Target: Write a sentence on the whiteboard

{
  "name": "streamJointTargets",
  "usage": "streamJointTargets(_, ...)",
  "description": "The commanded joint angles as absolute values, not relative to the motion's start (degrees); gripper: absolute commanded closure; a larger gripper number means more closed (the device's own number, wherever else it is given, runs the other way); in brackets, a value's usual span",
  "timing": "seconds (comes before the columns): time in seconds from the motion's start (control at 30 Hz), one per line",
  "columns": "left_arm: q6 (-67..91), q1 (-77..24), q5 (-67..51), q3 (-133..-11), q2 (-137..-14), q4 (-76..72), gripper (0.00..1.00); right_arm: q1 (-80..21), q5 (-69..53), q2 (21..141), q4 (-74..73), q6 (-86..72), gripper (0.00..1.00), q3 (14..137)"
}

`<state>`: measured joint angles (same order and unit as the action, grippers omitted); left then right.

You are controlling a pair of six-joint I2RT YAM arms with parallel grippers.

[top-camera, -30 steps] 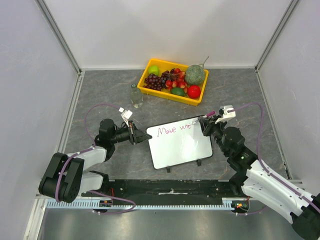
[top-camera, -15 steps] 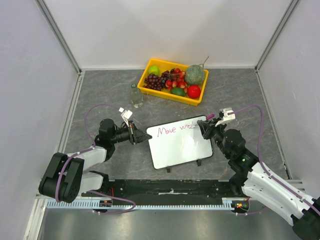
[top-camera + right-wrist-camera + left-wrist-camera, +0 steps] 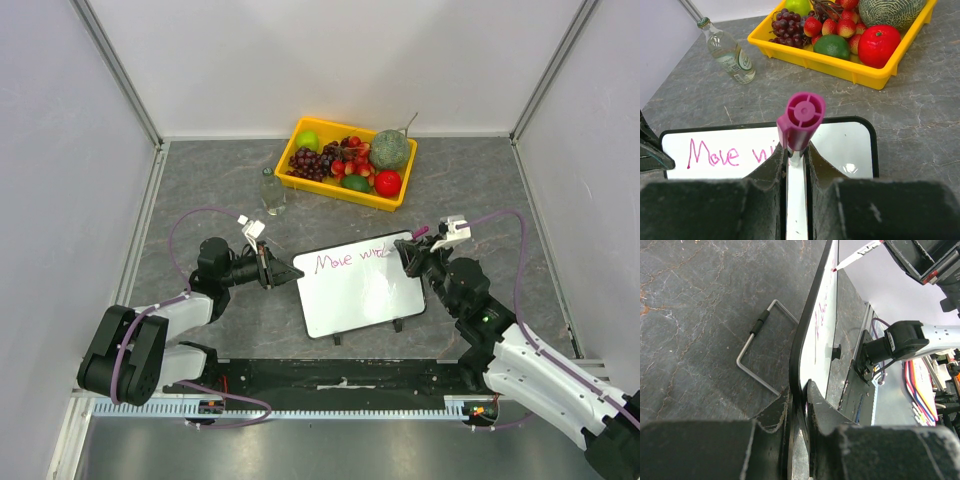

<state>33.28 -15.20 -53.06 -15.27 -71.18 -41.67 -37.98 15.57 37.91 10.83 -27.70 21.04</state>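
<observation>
At one whiteboard (image 3: pixel 360 295): one marker (image 3: pixel 800 117), one two-word sentence (image 3: pixel 350 259).

The whiteboard (image 3: pixel 360 290) is white with a black rim. The sentence (image 3: pixel 350 259) is magenta, like the marker (image 3: pixel 801 114). The tray (image 3: pixel 330 188) is yellow, holding a red tomato (image 3: pixel 388 182), purple grapes (image 3: pixel 305 162) and a green melon (image 3: pixel 390 149). The counter (image 3: pixel 200 180) is dark grey with pale streaks.

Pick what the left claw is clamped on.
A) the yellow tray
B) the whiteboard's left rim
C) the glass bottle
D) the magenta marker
B: the left claw pinches the whiteboard by its left rim; the marker sits in the right claw.
</observation>
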Motion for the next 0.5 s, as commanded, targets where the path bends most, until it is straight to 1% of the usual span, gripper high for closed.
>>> streamJointTargets(0.0,28.8,-15.5,-52.8,-14.4,-70.5,-41.1,0.98,-37.7,19.2,38.9,11.8,-27.2,1.00,22.6)
streamJointTargets(0.47,28.7,-15.2,-52.8,-14.4,-70.3,-41.1,0.98,-37.7,20.3,39.5,13.3,-26.9,1.00,23.7)
